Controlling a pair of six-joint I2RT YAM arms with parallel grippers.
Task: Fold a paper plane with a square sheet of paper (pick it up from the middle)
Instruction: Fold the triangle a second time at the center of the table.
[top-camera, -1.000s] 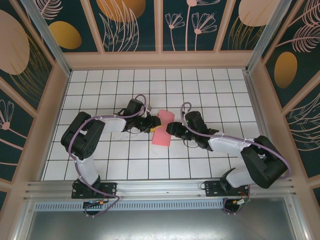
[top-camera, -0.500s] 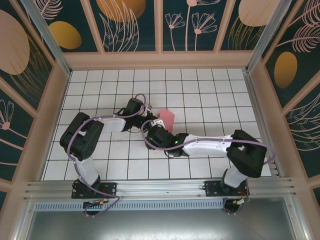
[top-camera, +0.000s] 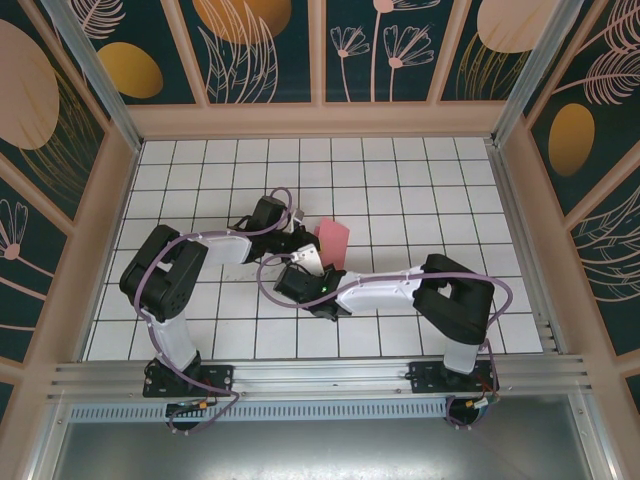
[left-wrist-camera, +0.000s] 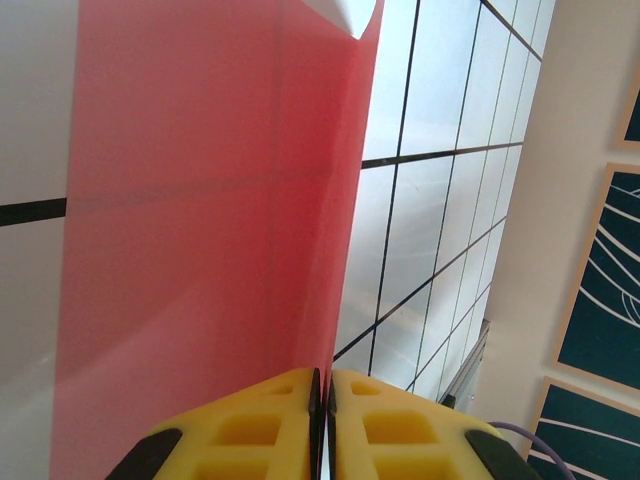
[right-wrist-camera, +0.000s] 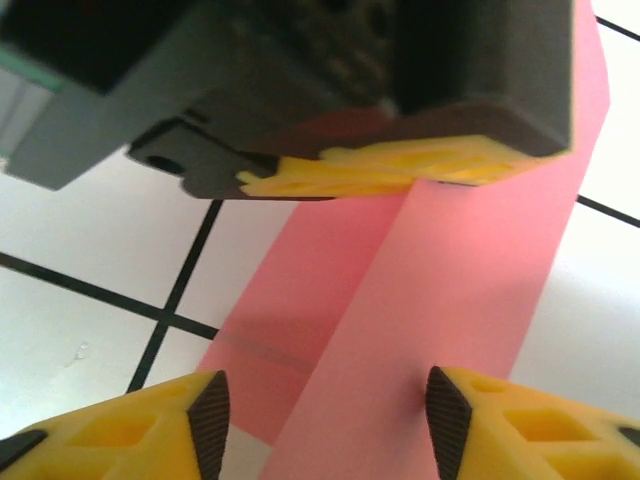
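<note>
The salmon-pink sheet of paper (top-camera: 333, 238) is folded lengthwise into a long strip with a centre crease. It lies near the middle of the white grid table. My left gripper (top-camera: 303, 243) is shut on its left edge. In the left wrist view the yellow fingers (left-wrist-camera: 321, 385) pinch the folded paper (left-wrist-camera: 200, 200). My right gripper (top-camera: 312, 264) reaches in from the near side and hangs open over the strip's near end. In the right wrist view its open fingertips (right-wrist-camera: 328, 420) straddle the paper (right-wrist-camera: 480, 260), and the left gripper's fingers (right-wrist-camera: 400, 168) clamp the strip further up.
My right arm (top-camera: 400, 290) stretches leftward across the front middle of the table, elbow (top-camera: 455, 295) raised at the right. The left arm (top-camera: 165, 270) bends at the left. Patterned walls (top-camera: 320, 50) enclose the table, with a metal rail (top-camera: 320, 375) along the near edge.
The right arm has swung from the right of the paper across to the near left, and its gripper now covers the strip's near end. The left gripper has stayed put, holding the paper.
</note>
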